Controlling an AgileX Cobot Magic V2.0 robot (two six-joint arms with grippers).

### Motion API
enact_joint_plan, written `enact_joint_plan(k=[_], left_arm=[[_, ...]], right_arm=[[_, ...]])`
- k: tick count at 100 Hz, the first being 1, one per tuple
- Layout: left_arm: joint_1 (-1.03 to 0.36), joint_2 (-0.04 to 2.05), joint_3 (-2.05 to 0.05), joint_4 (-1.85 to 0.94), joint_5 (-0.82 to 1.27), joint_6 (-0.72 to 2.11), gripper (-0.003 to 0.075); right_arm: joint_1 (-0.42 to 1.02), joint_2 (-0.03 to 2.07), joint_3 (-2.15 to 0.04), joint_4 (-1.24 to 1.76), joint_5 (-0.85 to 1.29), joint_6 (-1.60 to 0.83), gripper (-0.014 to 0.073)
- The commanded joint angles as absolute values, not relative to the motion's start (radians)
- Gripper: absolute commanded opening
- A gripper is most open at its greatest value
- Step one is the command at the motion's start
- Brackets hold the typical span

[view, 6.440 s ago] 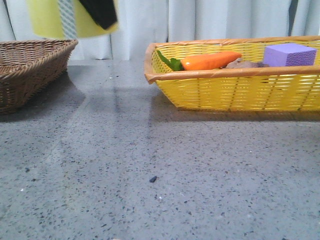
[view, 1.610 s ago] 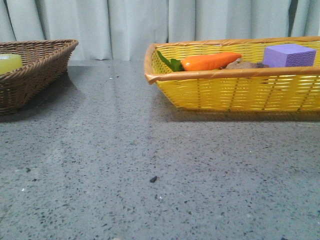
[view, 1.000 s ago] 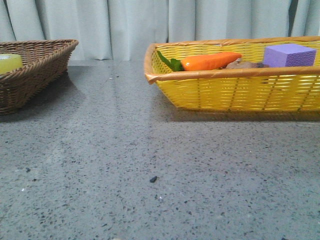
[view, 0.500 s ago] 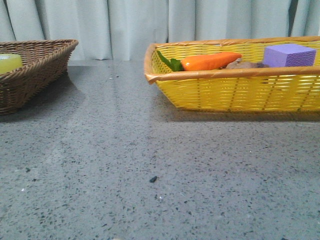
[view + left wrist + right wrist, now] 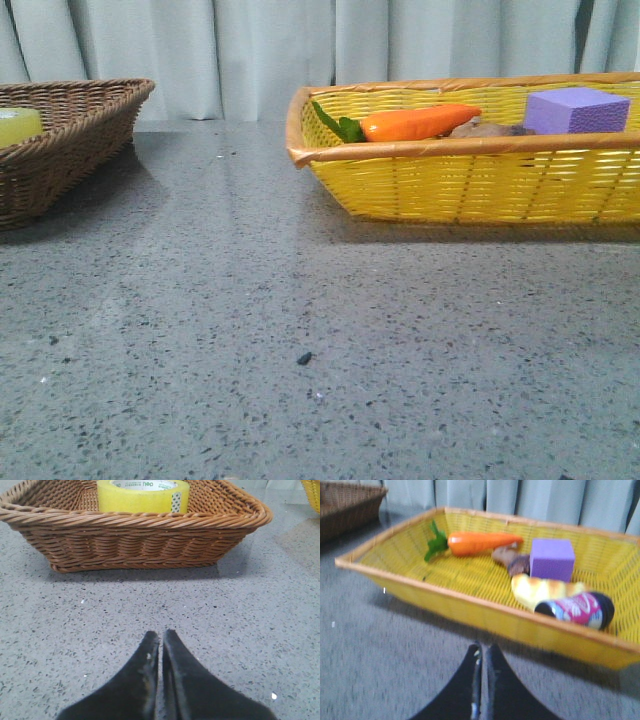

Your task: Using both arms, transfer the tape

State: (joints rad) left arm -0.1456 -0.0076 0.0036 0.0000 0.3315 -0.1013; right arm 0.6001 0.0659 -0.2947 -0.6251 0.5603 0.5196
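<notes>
Brown wicker basket at the left holds the wide roll of translucent yellow packing tape, so the transfer looks finished. The roll seems to lie flat, core axis upright, though only its upper part shows. The left gripper and right gripper are both closed and empty, the right one before the yellow woven basket.

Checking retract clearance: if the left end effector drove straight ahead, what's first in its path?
Probably the brown basket's near wall; the shut left end effector points at it over bare table. The tape sits inside, behind it.
</notes>
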Motion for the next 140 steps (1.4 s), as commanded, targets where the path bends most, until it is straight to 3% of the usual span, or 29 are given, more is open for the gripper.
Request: enact_joint_plan(k=[1,17,28,37,74,105,140], left_arm=[[-0.144,-0.035,0.012,0.000,0.284,-0.110,-0.0020],[-0.144,-0.035,0.012,0.000,0.284,-0.110,-0.0020],[-0.144,-0.035,0.012,0.000,0.284,-0.110,-0.0020],[-0.144,-0.035,0.012,0.000,0.284,-0.110,-0.0020],[-0.144,-0.035,0.012,0.000,0.284,-0.110,-0.0020],[-0.144,-0.035,0.012,0.000,0.284,-0.110,-0.0020],[-0.144,-0.035,0.012,0.000,0.284,-0.110,-0.0020]], right_arm=[[0.499,0.074,-0.295,-0.602,0.293,0.472,-0.0067],[0.283,0.074,-0.233,-0.257,-0.046,0.145,-0.0067],[0.171,0.071,-0.185,-0.199,-0.235,0.110,-0.0067],[0.110,0.065,-0.153,-0.189,-0.266,0.102,-0.0067],[-0.028,-0.003,0.030,0.081,-0.229,-0.050,-0.0067],[-0.061,-0.031,0.031,0.078,0.180,-0.050,-0.0067],[-0.061,-0.031,0.031,0.078,0.315,-0.050,-0.0067]])
